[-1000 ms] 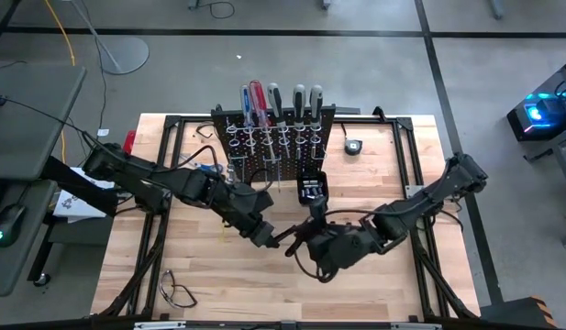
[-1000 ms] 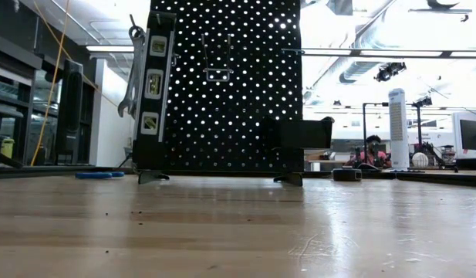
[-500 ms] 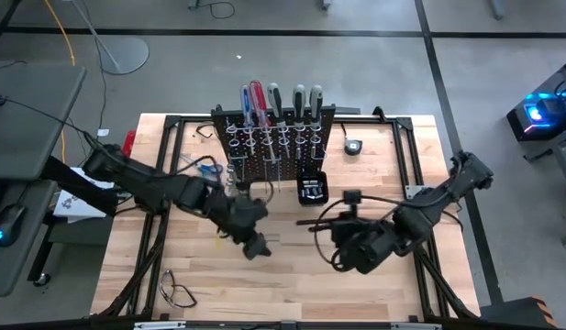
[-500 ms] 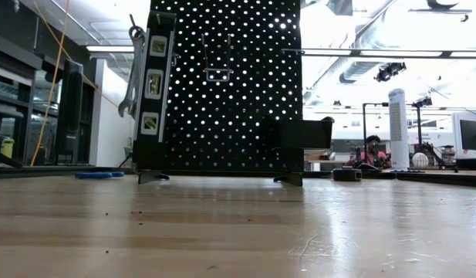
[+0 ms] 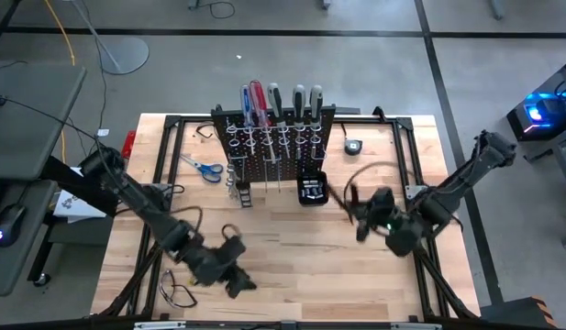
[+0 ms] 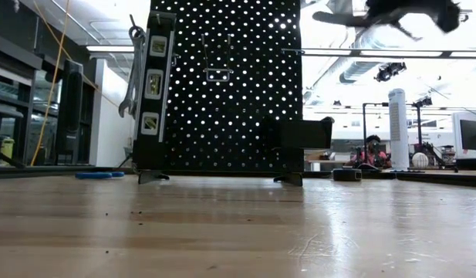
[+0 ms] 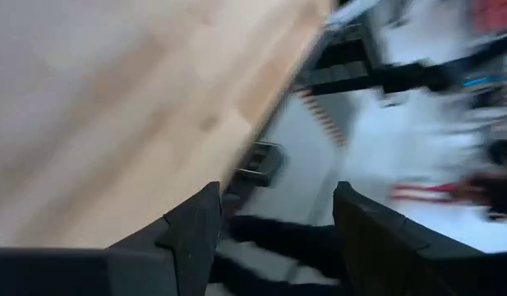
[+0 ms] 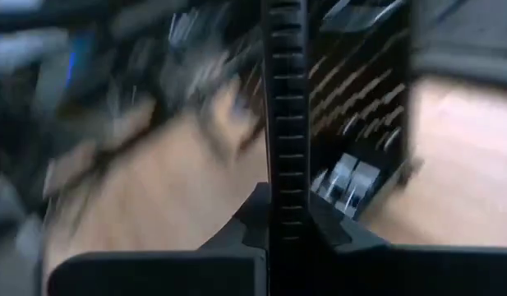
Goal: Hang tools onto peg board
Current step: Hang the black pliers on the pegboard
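— Left gripper (image 5: 238,286) first: where is it, and how do its fingers stand?
— Well out in front of the peg board (image 5: 273,128), toward the left arm's side, raised over the tabletop (image 5: 292,266). Its wrist view shows the fingers (image 7: 195,226) spread apart with nothing between them.
— Anything close by?
— The clear safety glasses (image 5: 177,293) lie just beside it.
— And the right gripper (image 5: 360,220)?
— In front of the peg board too, off toward the right arm's side and raised. Its wrist view shows it clamped on a black ribbed bar (image 8: 286,123); what kind of tool that is, I cannot tell.
— What lies between it and the peg board?
— A small black box (image 5: 310,190) at the board's foot.
— Where are the tools?
— Red and blue screwdrivers (image 5: 253,96) and grey-handled ones (image 5: 296,96) stand in the rings along the board's top. Blue-handled scissors (image 5: 202,167) lie on the tabletop beside the board, on the left arm's side.
— Does the low view add anything?
— Yes: a silver wrench (image 6: 133,69) and a level (image 6: 151,85) hang at the board's edge, which the overhead view shows less clearly.
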You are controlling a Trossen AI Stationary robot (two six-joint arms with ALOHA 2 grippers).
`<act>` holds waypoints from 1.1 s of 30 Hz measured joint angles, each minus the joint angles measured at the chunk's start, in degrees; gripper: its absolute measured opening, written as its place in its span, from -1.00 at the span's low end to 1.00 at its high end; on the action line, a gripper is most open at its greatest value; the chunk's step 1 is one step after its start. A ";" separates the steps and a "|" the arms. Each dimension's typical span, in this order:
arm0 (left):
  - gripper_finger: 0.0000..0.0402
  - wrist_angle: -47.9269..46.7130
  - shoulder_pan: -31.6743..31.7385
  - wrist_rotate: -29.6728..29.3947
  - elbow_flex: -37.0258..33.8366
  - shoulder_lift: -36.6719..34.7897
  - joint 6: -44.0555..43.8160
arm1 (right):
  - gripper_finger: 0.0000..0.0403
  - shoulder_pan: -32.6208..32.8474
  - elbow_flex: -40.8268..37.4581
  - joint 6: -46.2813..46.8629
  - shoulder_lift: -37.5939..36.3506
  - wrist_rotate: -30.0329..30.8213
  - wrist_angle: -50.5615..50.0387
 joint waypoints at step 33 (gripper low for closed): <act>0.07 10.18 -5.89 -12.48 -8.25 -0.07 -4.49 | -0.92 -44.87 -28.99 -51.05 -0.84 -43.08 105.22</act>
